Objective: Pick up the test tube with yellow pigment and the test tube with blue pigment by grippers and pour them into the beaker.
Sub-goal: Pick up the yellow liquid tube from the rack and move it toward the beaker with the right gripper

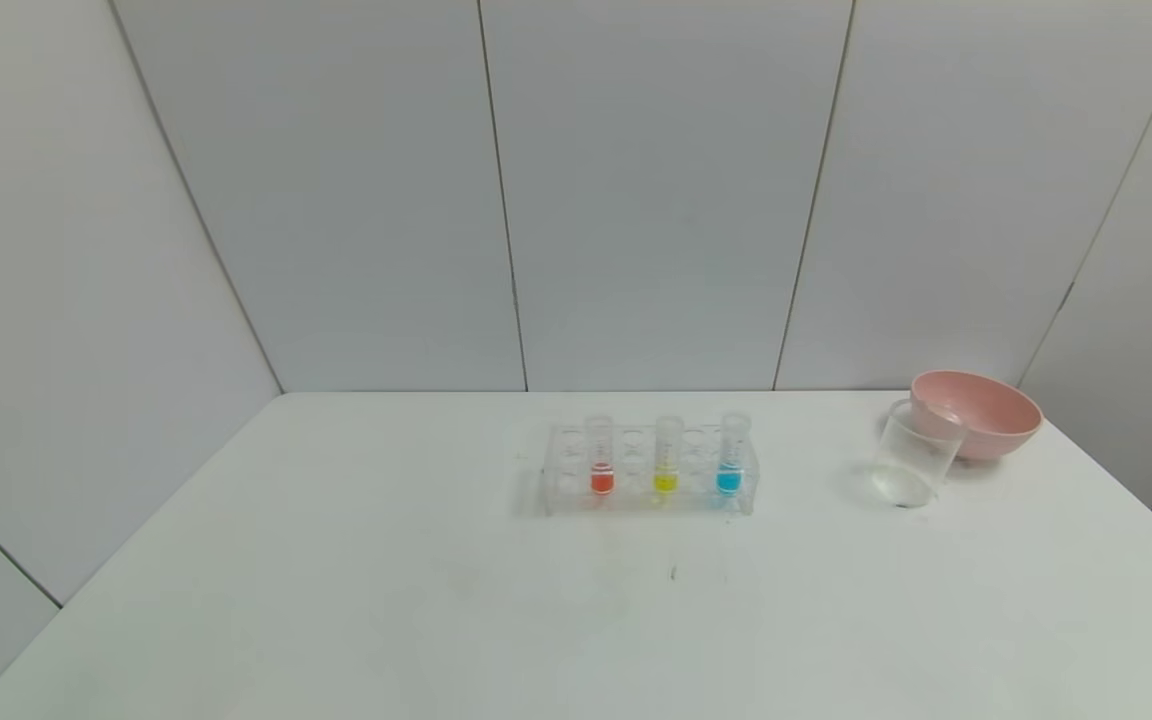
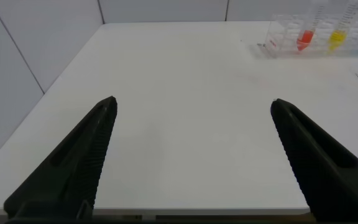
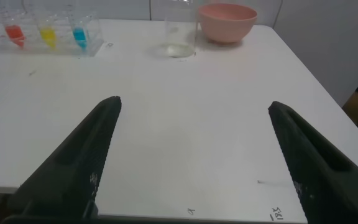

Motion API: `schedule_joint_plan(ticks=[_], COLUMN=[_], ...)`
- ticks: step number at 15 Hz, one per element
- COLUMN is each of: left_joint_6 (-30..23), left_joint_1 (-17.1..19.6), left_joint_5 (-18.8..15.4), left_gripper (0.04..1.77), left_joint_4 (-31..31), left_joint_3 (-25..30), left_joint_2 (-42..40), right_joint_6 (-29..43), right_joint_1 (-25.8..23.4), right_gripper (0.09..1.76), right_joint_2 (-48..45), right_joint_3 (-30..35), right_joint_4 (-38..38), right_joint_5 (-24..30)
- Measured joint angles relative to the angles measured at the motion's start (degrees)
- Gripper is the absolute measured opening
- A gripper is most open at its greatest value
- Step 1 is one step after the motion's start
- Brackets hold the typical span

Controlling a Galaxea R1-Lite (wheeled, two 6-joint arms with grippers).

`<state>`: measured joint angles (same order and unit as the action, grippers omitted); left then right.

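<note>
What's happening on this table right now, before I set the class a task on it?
Nothing is being handled yet. The yellow tube and blue tube stand upright in the clear rack, beside an orange-red tube. The empty beaker stands to the robot's right, in front of the pink bowl. The left claw and right claw are both open, holding nothing, above the table's near edge.

Clear plastic test tube rack point(image 1: 649, 478): one
Slim clear tubes standing in the rack: three
- with orange-red liquid point(image 1: 601, 467): one
- with bright yellow liquid point(image 1: 666, 462): one
- with cyan-blue liquid point(image 1: 730, 460): one
Clear straight-walled beaker point(image 1: 914, 453): one
Round pink bowl point(image 1: 978, 413): one
White table point(image 1: 336, 580): one
Empty rack holes: several, perhaps more than a dozen; too faint to count
</note>
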<state>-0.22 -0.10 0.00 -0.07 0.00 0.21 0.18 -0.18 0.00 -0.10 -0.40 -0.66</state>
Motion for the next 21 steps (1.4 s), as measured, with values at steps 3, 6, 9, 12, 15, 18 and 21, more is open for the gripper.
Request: schedule_joint_plan(ticks=[3, 6, 9, 12, 15, 18, 21], left_joint_6=[0.0, 0.0, 0.0, 0.0, 0.0, 0.0, 0.0], left_joint_1=[0.0, 0.0, 0.0, 0.0, 0.0, 0.0, 0.0], left_joint_5=[0.0, 0.0, 0.0, 0.0, 0.0, 0.0, 0.0], left_gripper=[1.76, 1.76, 1.76, 1.76, 1.76, 1.76, 1.76], left_joint_4=[0.0, 0.0, 0.0, 0.0, 0.0, 0.0, 0.0], left_joint_3=[0.0, 0.0, 0.0, 0.0, 0.0, 0.0, 0.0], left_joint_2=[0.0, 0.0, 0.0, 0.0, 0.0, 0.0, 0.0], right_joint_6=[0.0, 0.9, 1.7, 1.7, 1.4, 1.5, 1.8], right_joint_1=[0.1, 0.4, 1.3, 2.4, 5.3, 8.7, 18.8], right_gripper=[1.71, 1.71, 1.71, 1.71, 1.71, 1.71, 1.71], right_joint_2=[0.8, 6.3, 16.0, 29.3, 44.4, 59.5, 72.0], right_joint_3=[-2.7, -7.7, -12.1, -13.5, -14.3, -14.7, -15.4], right_joint_4=[0.4, -0.7, -6.9, -17.3, -30.8, -43.5, -54.9], right_joint_5=[0.0, 0.0, 0.0, 0.0, -0.5, -3.7, -13.3])
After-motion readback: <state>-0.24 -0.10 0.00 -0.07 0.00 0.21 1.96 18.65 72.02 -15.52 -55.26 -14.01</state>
